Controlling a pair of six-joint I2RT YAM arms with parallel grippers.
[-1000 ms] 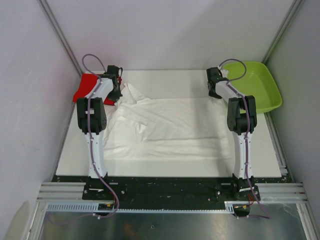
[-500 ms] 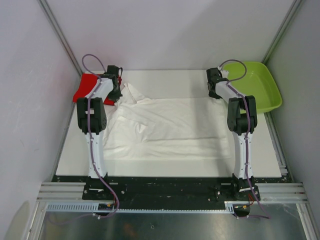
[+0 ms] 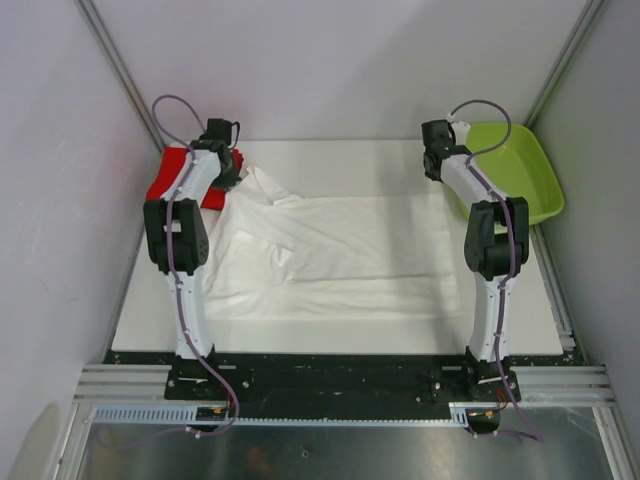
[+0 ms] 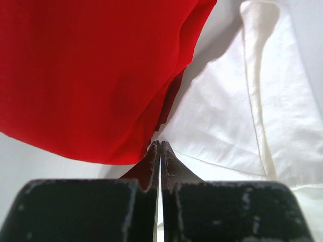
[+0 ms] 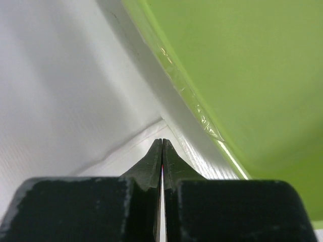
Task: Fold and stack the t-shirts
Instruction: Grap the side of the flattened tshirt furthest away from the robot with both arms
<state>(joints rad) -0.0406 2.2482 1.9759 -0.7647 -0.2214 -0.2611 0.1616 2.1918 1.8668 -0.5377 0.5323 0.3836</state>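
The white t-shirt (image 3: 330, 250) lies spread and wrinkled across the middle of the table, and no print shows. The red t-shirt (image 3: 168, 178) lies folded at the far left, partly under the left arm. My left gripper (image 3: 226, 172) is shut and hangs over the spot where the red shirt (image 4: 91, 75) meets the white shirt's sleeve (image 4: 227, 126). It holds the edge of the white shirt. My right gripper (image 3: 434, 168) is shut just short of the white shirt's far right corner (image 5: 146, 138), which lies flat. Its jaws (image 5: 161, 141) look empty.
The lime-green plastic tray (image 3: 545, 180) stands at the back right, its rim (image 5: 192, 96) close beside my right gripper. Grey walls and metal frame posts close in the table on the left, right and back.
Both grippers have moved back toward the far edge of the table, the right one a little toward the tray. The white shirt has barely shifted.
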